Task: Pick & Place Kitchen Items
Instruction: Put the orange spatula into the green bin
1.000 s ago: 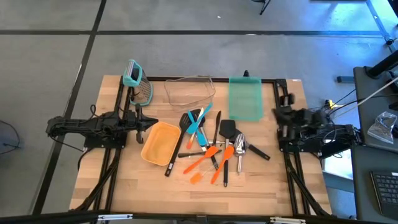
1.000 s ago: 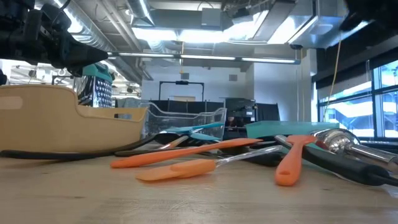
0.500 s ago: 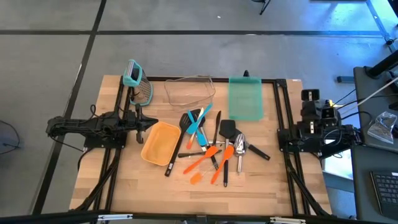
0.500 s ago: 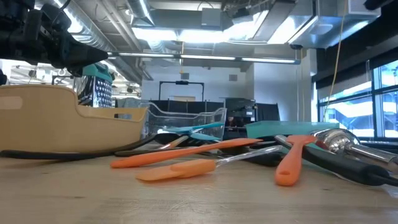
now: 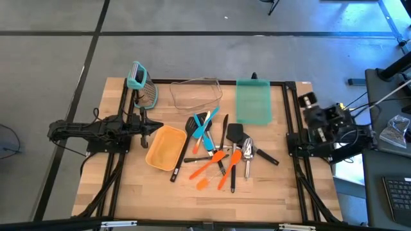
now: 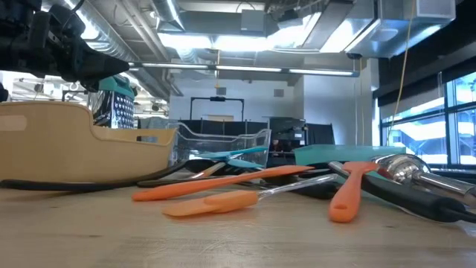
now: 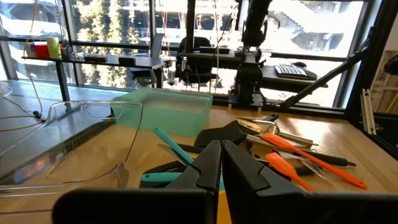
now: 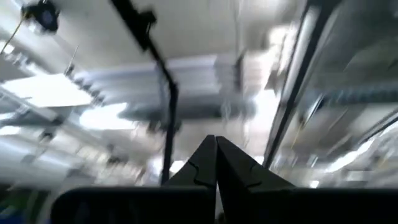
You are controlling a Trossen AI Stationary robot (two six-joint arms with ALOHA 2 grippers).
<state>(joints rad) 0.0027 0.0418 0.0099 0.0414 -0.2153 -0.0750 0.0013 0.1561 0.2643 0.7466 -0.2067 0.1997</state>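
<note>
The kitchen items lie in a loose pile on the middle of the wooden table (image 5: 270,186), crossing one another. Among them are black slotted turners (image 5: 234,133), orange spatulas (image 5: 209,165), teal spatulas (image 5: 207,128) and a silver scoop (image 5: 248,151). My left gripper (image 5: 156,127) is shut and level at the table's left, beside the yellow bin (image 5: 166,146), and in the left wrist view (image 7: 222,163) it points at the pile. My right gripper (image 5: 307,101) is shut at the table's right edge, raised and tipped up toward the ceiling (image 8: 216,158). Neither touches anything.
A clear container (image 5: 196,94) and a teal bin (image 5: 253,101) stand at the far edge. A teal-handled grater (image 5: 140,83) stands at the far left. Bare wood lies along the near edge, in front of the pile.
My right gripper has risen at the table's right edge, tipped upward and rolled about its own line, and it has left the top of the low view. It has stayed shut. The items have not moved.
</note>
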